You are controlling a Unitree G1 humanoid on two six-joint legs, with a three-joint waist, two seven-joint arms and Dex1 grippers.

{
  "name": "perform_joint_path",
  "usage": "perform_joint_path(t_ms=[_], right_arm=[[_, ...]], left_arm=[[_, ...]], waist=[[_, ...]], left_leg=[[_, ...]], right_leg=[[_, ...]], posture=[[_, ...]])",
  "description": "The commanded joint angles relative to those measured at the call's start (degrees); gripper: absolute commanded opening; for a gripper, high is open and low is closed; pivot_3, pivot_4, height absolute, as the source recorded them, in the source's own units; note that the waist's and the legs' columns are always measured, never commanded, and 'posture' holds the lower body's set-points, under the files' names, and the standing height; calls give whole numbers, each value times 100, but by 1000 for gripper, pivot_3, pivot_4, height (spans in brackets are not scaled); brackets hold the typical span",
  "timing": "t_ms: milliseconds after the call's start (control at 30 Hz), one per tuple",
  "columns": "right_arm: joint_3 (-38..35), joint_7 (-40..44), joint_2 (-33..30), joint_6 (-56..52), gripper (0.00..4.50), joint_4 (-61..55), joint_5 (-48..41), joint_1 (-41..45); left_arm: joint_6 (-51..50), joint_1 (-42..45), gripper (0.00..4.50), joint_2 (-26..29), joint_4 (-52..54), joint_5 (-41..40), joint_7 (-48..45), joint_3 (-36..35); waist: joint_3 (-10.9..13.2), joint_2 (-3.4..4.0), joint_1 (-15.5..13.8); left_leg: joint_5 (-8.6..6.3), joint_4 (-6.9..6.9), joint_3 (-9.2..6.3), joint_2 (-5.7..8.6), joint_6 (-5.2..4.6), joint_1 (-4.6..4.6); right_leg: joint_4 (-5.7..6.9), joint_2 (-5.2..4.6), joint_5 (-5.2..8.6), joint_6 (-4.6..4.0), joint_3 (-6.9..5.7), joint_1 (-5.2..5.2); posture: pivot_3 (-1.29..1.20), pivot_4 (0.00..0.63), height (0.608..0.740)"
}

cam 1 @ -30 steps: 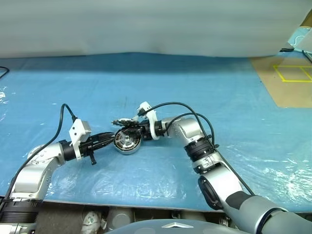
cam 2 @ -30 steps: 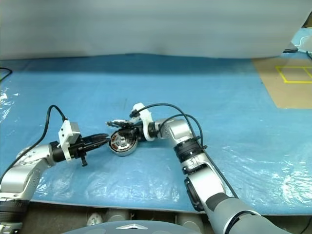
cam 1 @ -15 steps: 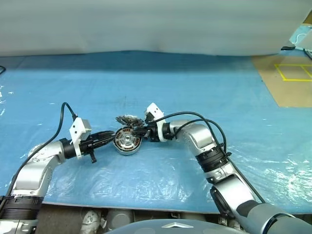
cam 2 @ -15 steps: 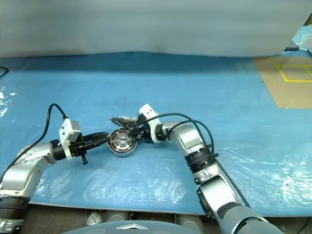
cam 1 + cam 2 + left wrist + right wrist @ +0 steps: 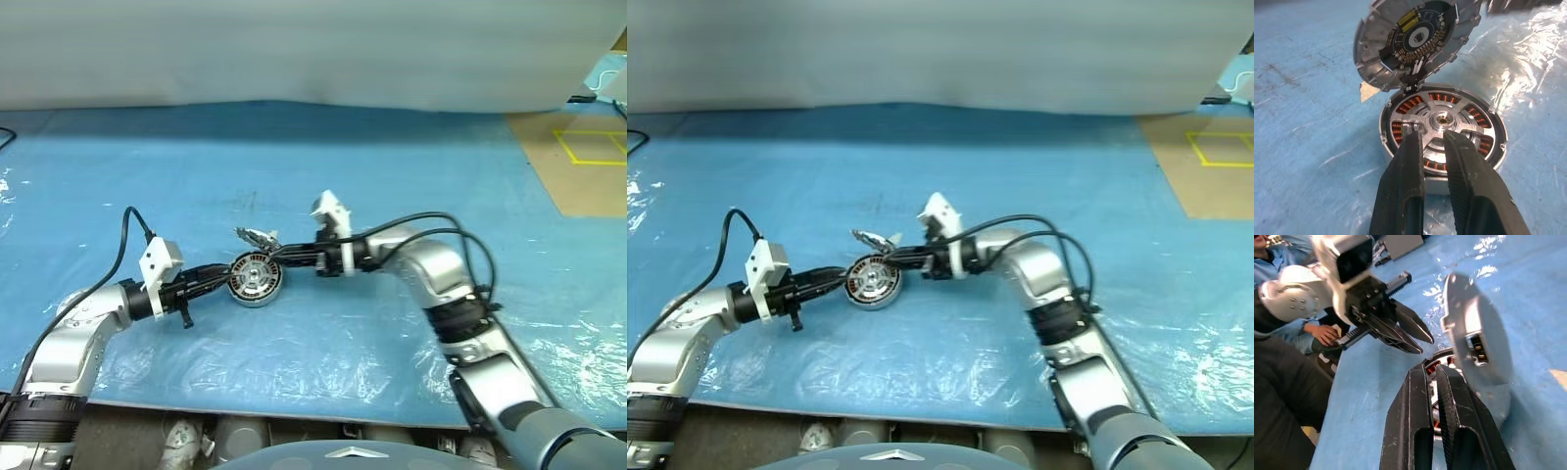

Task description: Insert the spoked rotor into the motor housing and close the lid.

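Lying at about nine o'clock from the motor housing, the left gripper points across the blue sheet toward it; its two black fingers stand a narrow gap apart, and in the left wrist view their tips rest over the near rim of the housing, one on either side of the central hub, though whether they pinch anything I cannot tell; the housing sits flat on the sheet near the middle of the table, its ring of copper-brown windings showing between the silver spokes of the rotor, which lies seated inside the cup; the lid stands raised on its hinge at the far edge, roughly twelve o'clock from the hub, tilted with its inner face and small circuit parts turned toward the left wrist camera; at about three o'clock from the housing the right gripper reaches in level, its fingers pressed together on nothing, their tips just beside the lid's smooth grey outer face.
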State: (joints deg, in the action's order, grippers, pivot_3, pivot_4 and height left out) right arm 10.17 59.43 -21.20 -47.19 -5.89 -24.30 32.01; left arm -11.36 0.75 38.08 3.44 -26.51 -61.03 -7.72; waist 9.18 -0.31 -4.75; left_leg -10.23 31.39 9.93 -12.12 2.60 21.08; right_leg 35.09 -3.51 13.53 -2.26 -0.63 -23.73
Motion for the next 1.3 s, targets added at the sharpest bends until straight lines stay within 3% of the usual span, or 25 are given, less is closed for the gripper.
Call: perform_joint_path(t_ms=[33,100,200,400,600,900,1300], right_arm=[[-703,-217,-425,-19,248,-235,-223,-355],[-1060,-564,-558,135,248,-47,-120,-464],[-1298,-1490,-244,461,248,444,197,-140],[-382,-2005,314,1327,248,1004,1058,311],[155,-1295,824,1088,248,1076,735,701],[718,-438,1033,667,248,1021,465,984],[1619,-149,1291,1032,248,1835,1040,1010]], left_arm=[[-163,49,739,13,357,-337,122,-335],[-253,72,739,20,395,-417,170,-393],[-347,107,739,63,408,-449,130,-358],[-760,421,739,150,313,-691,-48,-322],[-1028,729,739,246,55,-988,-243,-587],[-883,670,739,683,36,-925,-639,-895],[-894,543,739,699,192,-868,-566,-878]], waist=[[0,0,2],[1,1,5],[1,2,101],[2,3,223],[3,4,204],[4,2,187],[3,2,205]], left_leg=[[0,0,0,-2,0,-1],[0,1,0,-9,0,-3],[0,16,3,-7,0,-14],[1,45,6,-10,1,-13],[0,54,5,-10,1,8],[0,58,3,-20,2,12],[-1,66,3,-22,4,14]], right_leg=[[1,3,0,0,0,-1],[5,9,3,-6,1,-2],[25,9,1,-11,12,-8],[61,15,-5,-22,21,-27],[59,14,-6,-22,19,-35],[60,18,-6,-23,12,-34],[62,18,-6,-23,12,-34]], posture=[[0,150,740],[0,150,740],[0,150,740],[0,150,740],[0,150,740],[0,150,740],[0,150,740]])
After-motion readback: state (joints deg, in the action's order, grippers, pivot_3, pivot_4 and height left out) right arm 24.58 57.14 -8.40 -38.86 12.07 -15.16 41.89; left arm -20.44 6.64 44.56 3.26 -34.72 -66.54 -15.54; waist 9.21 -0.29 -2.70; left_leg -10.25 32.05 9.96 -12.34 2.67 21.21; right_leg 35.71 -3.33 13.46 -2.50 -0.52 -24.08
